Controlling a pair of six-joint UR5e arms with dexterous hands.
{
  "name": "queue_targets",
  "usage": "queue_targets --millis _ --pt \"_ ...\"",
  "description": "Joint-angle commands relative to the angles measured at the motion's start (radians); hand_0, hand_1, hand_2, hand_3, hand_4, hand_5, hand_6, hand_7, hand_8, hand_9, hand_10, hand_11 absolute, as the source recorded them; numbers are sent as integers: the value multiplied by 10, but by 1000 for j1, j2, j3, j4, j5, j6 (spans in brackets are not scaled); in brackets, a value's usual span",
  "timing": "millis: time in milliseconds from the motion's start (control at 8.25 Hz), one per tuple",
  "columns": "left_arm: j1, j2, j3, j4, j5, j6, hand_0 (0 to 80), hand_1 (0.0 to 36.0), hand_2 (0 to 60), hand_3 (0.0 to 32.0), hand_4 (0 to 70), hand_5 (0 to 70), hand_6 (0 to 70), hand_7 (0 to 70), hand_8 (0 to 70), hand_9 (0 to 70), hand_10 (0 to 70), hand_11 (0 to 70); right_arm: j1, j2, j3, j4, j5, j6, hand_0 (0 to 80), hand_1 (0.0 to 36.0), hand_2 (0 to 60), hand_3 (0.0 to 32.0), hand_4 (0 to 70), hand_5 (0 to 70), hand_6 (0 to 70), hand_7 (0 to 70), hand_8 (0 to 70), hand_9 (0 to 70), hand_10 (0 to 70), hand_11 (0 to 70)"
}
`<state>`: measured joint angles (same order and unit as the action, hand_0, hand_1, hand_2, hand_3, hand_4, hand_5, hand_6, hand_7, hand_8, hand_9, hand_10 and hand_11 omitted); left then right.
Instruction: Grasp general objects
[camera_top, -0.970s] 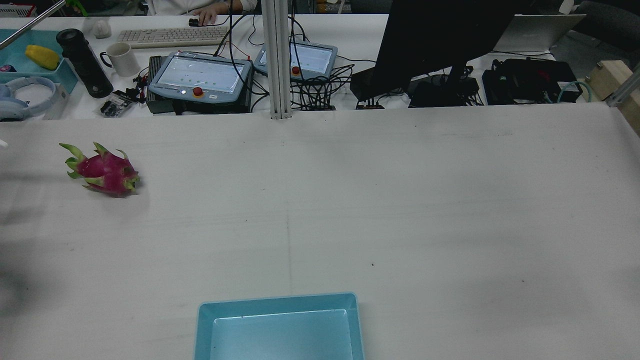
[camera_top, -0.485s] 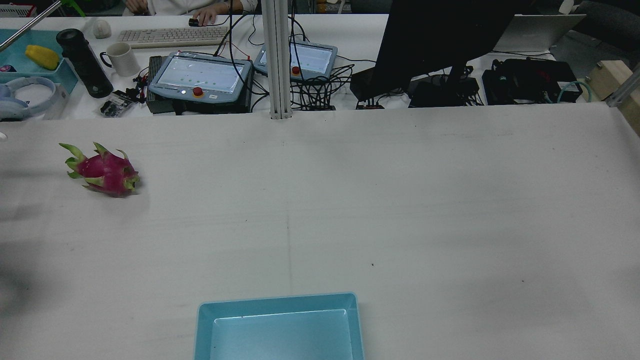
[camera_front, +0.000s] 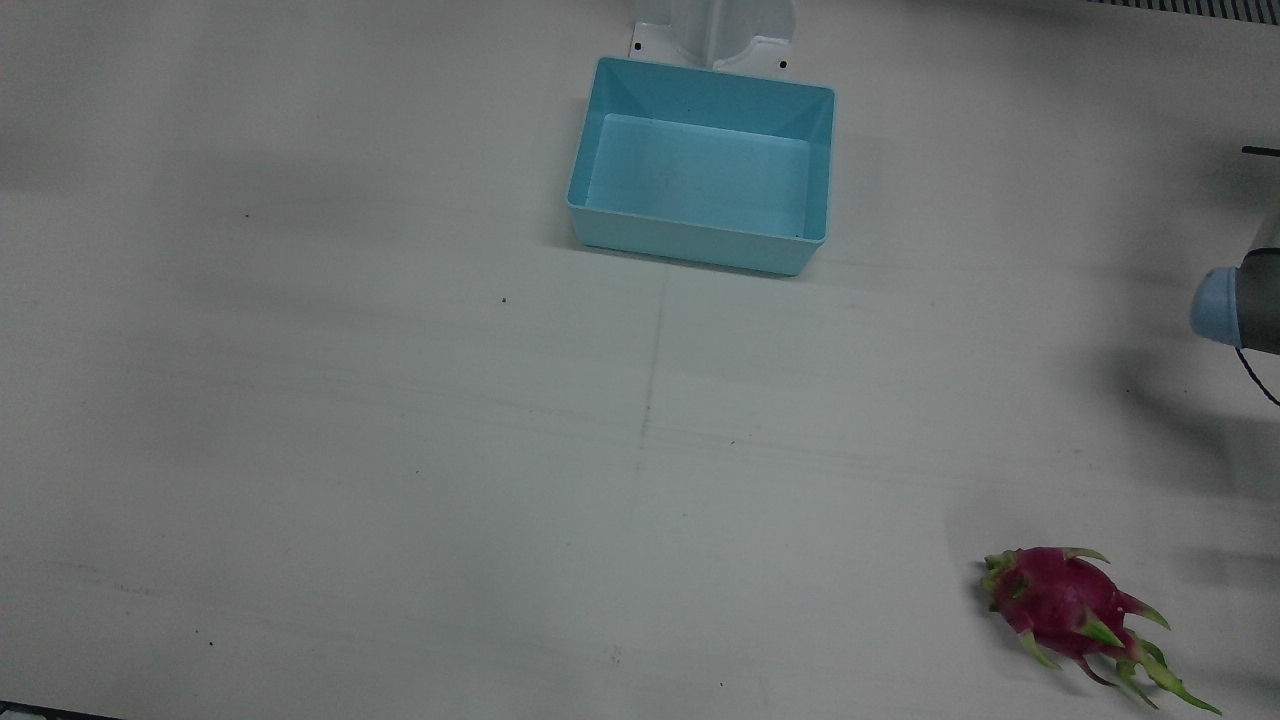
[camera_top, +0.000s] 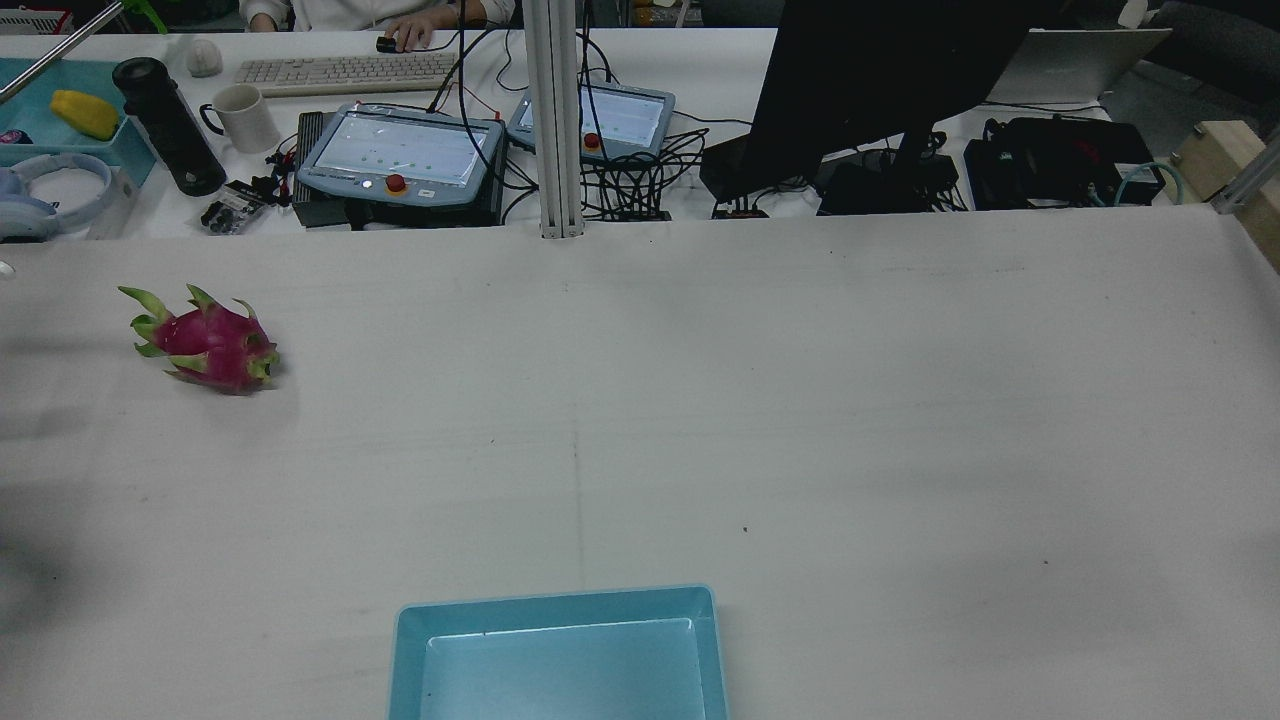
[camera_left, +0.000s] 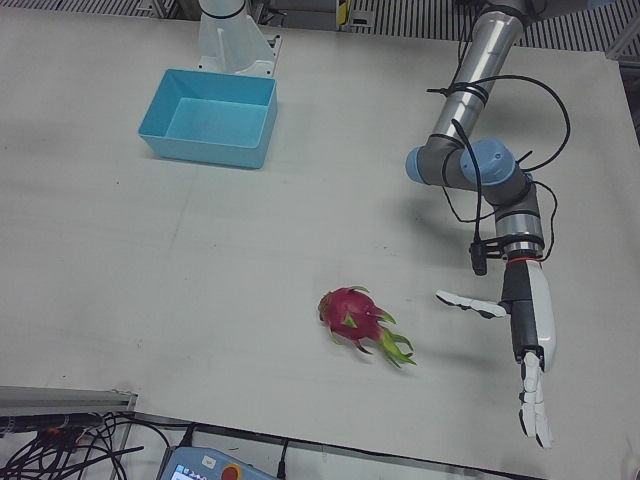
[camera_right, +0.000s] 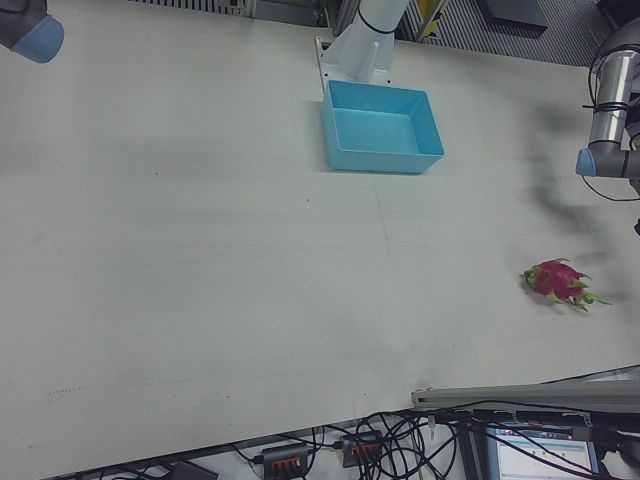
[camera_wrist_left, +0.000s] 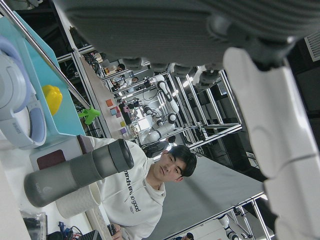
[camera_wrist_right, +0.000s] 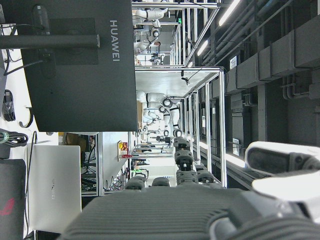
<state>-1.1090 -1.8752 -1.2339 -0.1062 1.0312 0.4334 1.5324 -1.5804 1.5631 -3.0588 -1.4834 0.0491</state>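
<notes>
Left-front view showed, going from left to right, a blue bin (camera_left: 209, 118) standing with nothing in it near the far edge of the white tabletop (camera_left: 150, 260), then a dragon fruit (camera_left: 358, 323) lying on its side on the bare surface, well apart from the bin, its green-tipped end pointing toward the near right. Just to the right of the fruit hung the left hand (camera_left: 525, 340), clear of the fruit, its white fingers (camera_left: 535, 410) stretched out straight and apart with nothing in them. The left arm (camera_left: 478, 160) rose behind it toward the far edge. The right hand (camera_wrist_right: 220, 210) appeared only in its own camera, too close and too partial to tell whether it was spread or curled.
</notes>
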Motion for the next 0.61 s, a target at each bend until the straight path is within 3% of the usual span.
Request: queue_targets --millis 0,242,485 --pt "0 2 -2 -9 -10 1 562 245 74 0 0 0 0 27 0 0 0 28 0 0 0 0 0 0 0 0 0 0 0 0 0 0 0 0 0 0" --pt "0 2 -2 -16 -10 1 554 230 56 0 0 0 0 25 0 0 0 26 0 0 2 0 0 0 0 0 0 0 0 0 0 0 0 0 0 0" --pt "3 1 -5 -64 -20 1 527 188 4 2 1 0 0 30 0 0 0 25 0 0 2 0 0 0 0 0 0 0 0 0 0 0 0 0 0 0"
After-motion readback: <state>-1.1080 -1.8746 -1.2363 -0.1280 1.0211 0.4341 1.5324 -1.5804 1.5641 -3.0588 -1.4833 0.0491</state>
